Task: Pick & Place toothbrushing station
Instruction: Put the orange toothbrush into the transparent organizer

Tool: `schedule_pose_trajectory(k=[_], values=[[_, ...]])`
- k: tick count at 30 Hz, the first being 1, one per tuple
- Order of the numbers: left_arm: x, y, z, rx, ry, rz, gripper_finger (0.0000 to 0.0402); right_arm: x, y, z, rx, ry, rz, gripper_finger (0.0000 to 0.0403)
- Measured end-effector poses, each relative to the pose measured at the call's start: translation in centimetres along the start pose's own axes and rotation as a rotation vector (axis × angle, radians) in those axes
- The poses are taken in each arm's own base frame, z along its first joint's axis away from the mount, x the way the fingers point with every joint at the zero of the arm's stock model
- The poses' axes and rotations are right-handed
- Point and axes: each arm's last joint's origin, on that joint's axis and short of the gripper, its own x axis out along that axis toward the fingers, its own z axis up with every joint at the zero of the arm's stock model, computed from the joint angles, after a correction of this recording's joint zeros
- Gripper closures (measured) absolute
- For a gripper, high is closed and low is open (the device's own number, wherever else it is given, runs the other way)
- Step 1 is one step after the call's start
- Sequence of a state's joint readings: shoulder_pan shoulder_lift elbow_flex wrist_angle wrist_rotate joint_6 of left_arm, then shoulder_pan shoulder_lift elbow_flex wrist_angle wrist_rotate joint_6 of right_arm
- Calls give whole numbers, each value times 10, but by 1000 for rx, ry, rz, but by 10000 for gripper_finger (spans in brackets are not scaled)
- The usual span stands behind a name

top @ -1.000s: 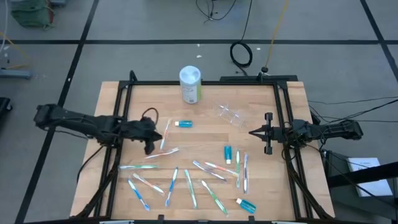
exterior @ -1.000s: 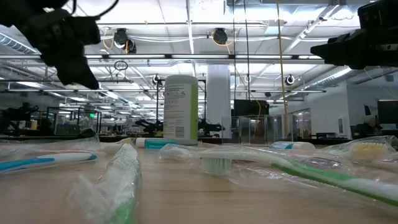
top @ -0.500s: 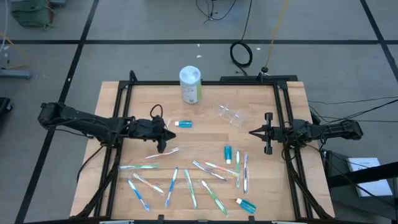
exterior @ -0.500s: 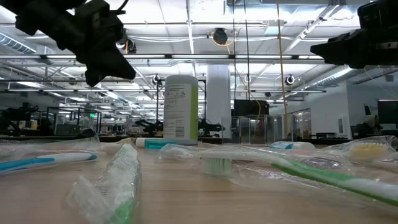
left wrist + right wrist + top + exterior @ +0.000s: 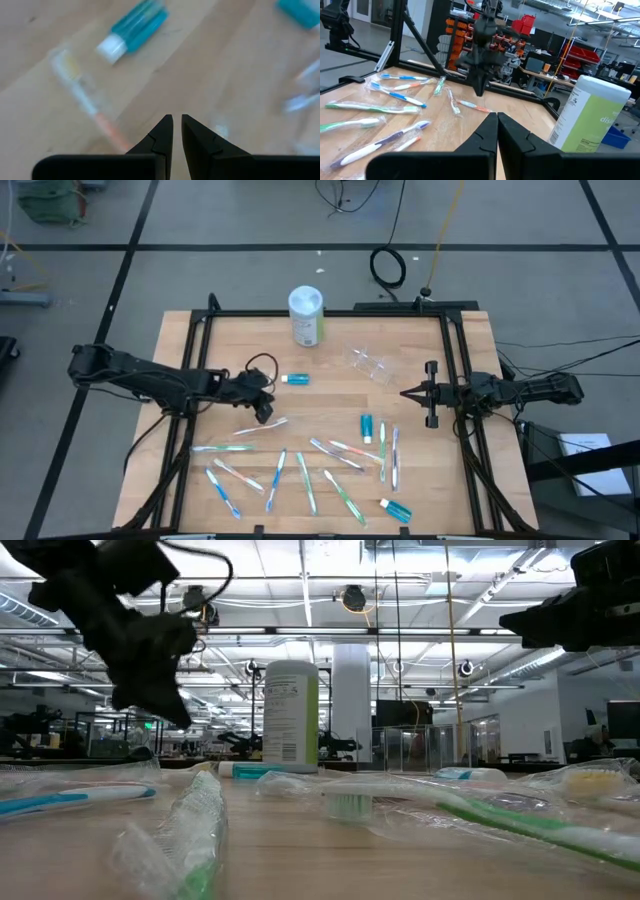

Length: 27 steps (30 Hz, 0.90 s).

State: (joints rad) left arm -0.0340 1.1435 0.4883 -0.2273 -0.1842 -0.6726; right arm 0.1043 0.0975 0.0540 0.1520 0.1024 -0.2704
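The clear plastic cup (image 5: 368,363) lies on its side on the wooden surface (image 5: 330,395), toward the far right part, apart from everything else. The toothbrushes are scattered over the near half of the surface: a wrapped pink-and-white toothbrush (image 5: 262,423) lies just near the left hand, a green-and-white one (image 5: 222,448) lies nearer the left edge, several blue toothbrushes (image 5: 224,490) and green toothbrushes (image 5: 343,496) fan out along the near side, and a pair lies side by side at the right (image 5: 389,452). None stands in the cup. One teal toothpaste tube (image 5: 294,379) lies just beyond the left hand, a second tube (image 5: 367,428) lies right of centre beside the paired brushes, and a third tube (image 5: 396,508) lies near the front right corner.

The left hand (image 5: 262,406) hangs low over the surface between the first tube and the pink-and-white toothbrush, its fingers (image 5: 162,136) drawn to a narrow slit with nothing between them; in its own wrist view the tube (image 5: 133,31) and the wrapped brush (image 5: 85,102) lie on the wood ahead of it. In the low view this hand (image 5: 150,690) hangs above the surface at the left.

The right hand (image 5: 406,392) waits over the right side of the surface, fingers (image 5: 487,131) closed together and empty, pointing toward the left arm (image 5: 481,50).

A tall white-lidded canister with a green label (image 5: 306,316) stands upright at the far side of the surface.
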Motion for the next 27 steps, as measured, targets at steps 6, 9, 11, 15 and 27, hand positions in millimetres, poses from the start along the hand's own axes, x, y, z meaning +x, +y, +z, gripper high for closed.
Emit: schedule_pose_trajectory(k=[6,9,11,15,27], values=[[8,15,6,-41,17,77,359,0,0,0,-8,-2,0,401],[14,27,9,-83,41,132,359,0,0,0,-21,-3,-1,401],[17,32,11,-110,61,137,353,0,0,0,-31,-5,-1,401],[23,42,13,-117,106,131,318,0,0,0,-33,-5,-2,401],[34,43,8,-157,170,132,204,0,0,1,-40,-6,-2,401]])
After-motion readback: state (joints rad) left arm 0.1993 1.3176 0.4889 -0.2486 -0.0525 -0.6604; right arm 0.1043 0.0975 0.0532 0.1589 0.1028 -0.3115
